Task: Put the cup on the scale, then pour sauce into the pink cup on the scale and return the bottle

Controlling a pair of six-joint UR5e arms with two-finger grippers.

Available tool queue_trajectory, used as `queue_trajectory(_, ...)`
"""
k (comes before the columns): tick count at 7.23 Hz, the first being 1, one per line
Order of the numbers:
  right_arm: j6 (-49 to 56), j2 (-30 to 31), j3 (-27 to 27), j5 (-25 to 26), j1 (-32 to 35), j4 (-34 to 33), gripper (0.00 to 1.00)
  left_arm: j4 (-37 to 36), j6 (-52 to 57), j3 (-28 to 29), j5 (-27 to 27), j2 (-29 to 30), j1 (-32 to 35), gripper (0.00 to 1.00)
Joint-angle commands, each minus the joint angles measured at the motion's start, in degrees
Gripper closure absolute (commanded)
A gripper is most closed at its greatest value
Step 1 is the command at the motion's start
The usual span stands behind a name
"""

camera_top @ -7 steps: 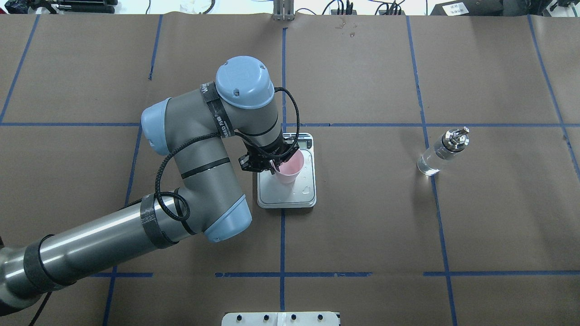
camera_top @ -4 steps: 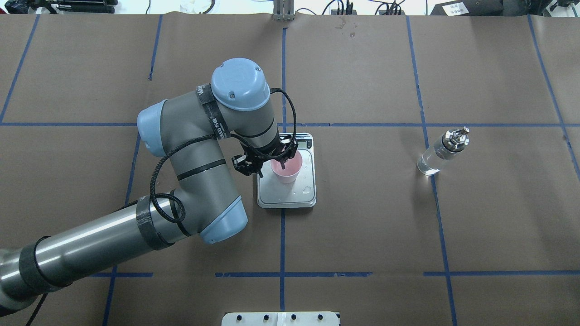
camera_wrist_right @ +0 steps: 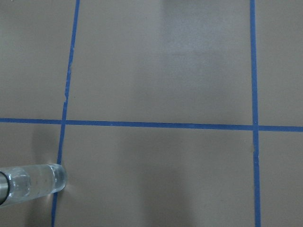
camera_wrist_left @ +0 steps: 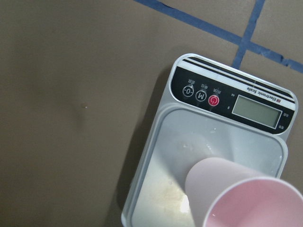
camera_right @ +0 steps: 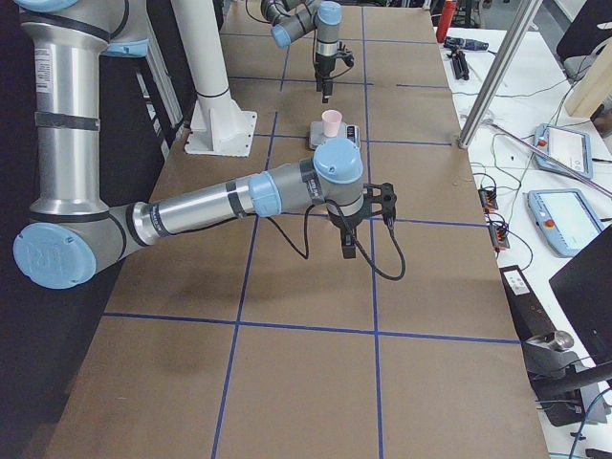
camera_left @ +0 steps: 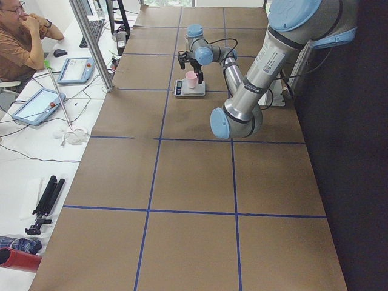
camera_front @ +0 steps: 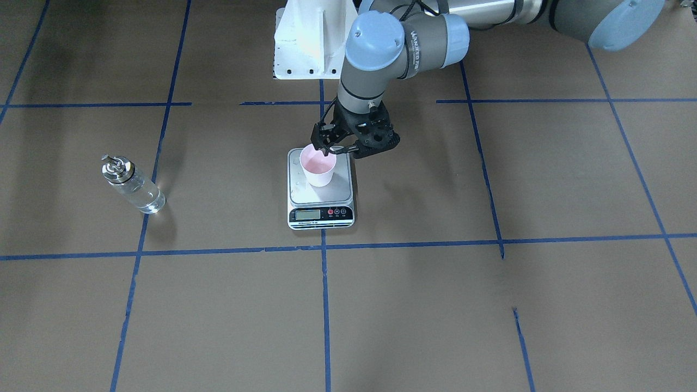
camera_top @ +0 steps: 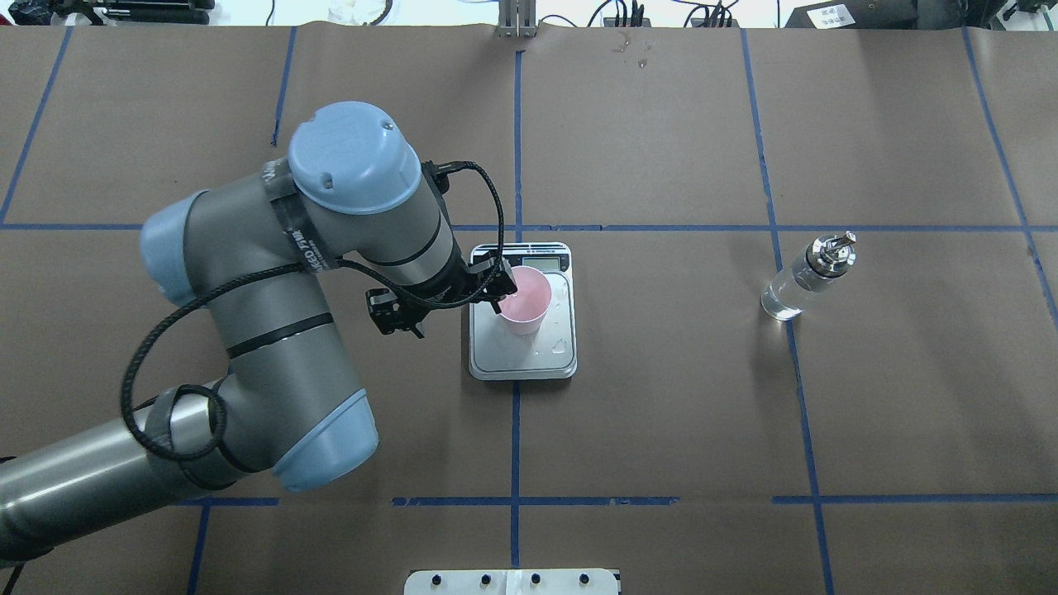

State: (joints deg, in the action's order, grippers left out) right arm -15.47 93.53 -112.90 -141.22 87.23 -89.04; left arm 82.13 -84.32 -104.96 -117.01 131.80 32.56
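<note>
Cup [camera_top: 525,299] stood upright on the scale [camera_top: 529,359] platform, so placing looked done. Left gripper [camera_top: 494,291] sat beside the cup's rim, released and empty. Bottle [camera_top: 798,285] stood toward the table's right edge. Right gripper [camera_right: 347,241] state: open and empty. Next, probably a firm grasp on the bottle's body.

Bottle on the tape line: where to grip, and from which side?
Grip the bottle on its clear glass body, about mid-height, jaws level, coming in from the side. It stands upright and the wall is a plain cylinder, so flat fingers would likely seat well there. The spouted silver cap is uneven and must stay free for pouring.
</note>
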Motion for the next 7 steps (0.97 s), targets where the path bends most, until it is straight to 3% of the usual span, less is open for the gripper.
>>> queue_trajectory(1, -5.85, 0.25, -6.07, 0.33, -3.62, -0.35, 0.0, -6.61, 6.67, -10.22, -0.14, -2.58, 1.71, 0.0)
queue_trajectory(4, -26.99, 1.03, -17.93, 2.51, -13.27, -0.26, 0.0, -8.38, 19.76, -14.39, -0.23, -8.3, 11.0, 0.0)
queue_trajectory(6, -35.82, 4.09, -24.36, 12.93, -21.88, 2.88, 0.0, -8.56, 25.4, -14.92, -0.23, -9.89, 14.88, 0.0)
queue_trajectory(7, -42.21, 8.29, -24.3, 20.99, -28.45, 11.35, 0.0, -8.83, 28.65, -14.92, -0.32, -10.07, 16.9, 0.0)
